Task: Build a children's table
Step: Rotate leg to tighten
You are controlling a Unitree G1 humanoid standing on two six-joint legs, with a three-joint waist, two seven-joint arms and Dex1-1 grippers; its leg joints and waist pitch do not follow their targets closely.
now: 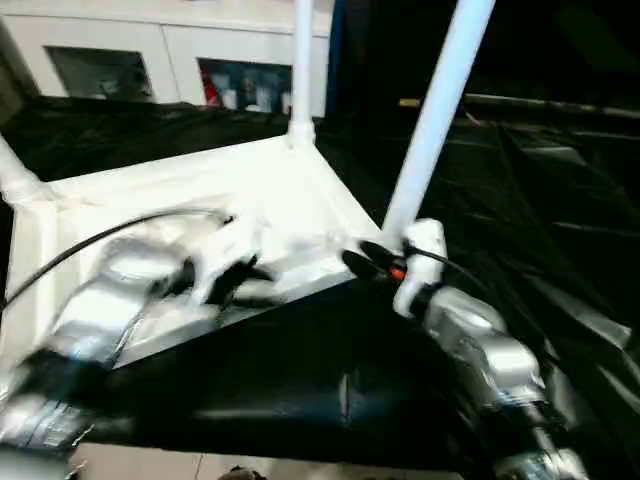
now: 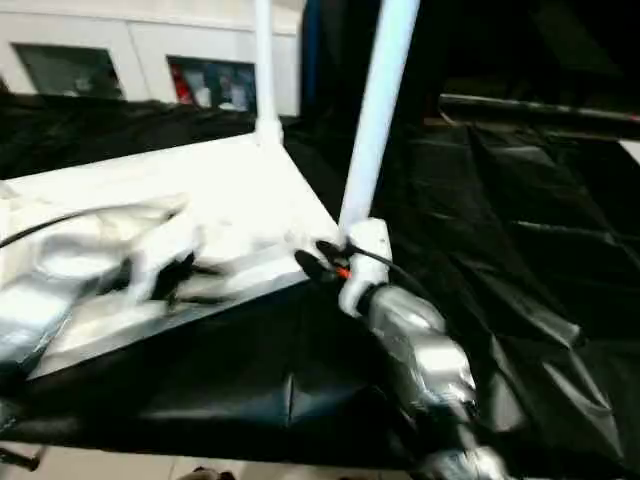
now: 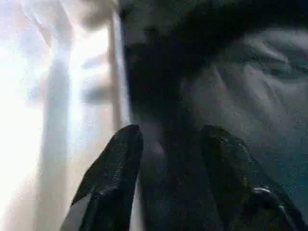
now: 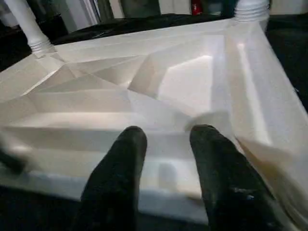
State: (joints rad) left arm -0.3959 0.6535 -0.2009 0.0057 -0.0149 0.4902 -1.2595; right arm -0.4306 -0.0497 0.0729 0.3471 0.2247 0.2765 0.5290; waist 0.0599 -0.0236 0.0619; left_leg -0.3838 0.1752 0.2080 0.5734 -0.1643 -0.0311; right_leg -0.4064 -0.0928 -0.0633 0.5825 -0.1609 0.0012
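— Where is the children's table [image 1: 260, 190] sitting right now?

— It is lying upside down on the counter [image 1: 560, 220], which is draped in black sheeting, with its ribbed underside facing up. Three white legs are showing: one leg [image 1: 440, 110] is standing in the near right corner socket and leaning a little to the right, another leg [image 1: 302, 60] is rising upright from the far corner, and a third leg [image 1: 18, 175] is sticking out of the corner at the left edge.

— What is the right hand [image 1: 375, 262] doing?

— It is hovering just beside the near right corner, at the foot of that leaning leg. From its wrist camera the two black fingers [image 4: 118, 168] are standing apart with a plain gap between them — nothing in it — and pointing over the near rim at the ribbed panel.

— And the left hand [image 1: 240, 275]?

— It is blurred over the near left part of the tabletop, its silver forearm reaching in from the lower left with a black cable [image 1: 90, 245] arching over it. In its wrist view the black fingers [image 3: 115, 178] are parted moderately, gripping nothing, with the white edge of the table on one side and the black sheeting on the other.

— Anything behind the counter?

— A white cabinet [image 1: 150, 50] with open shelves is standing against the back.
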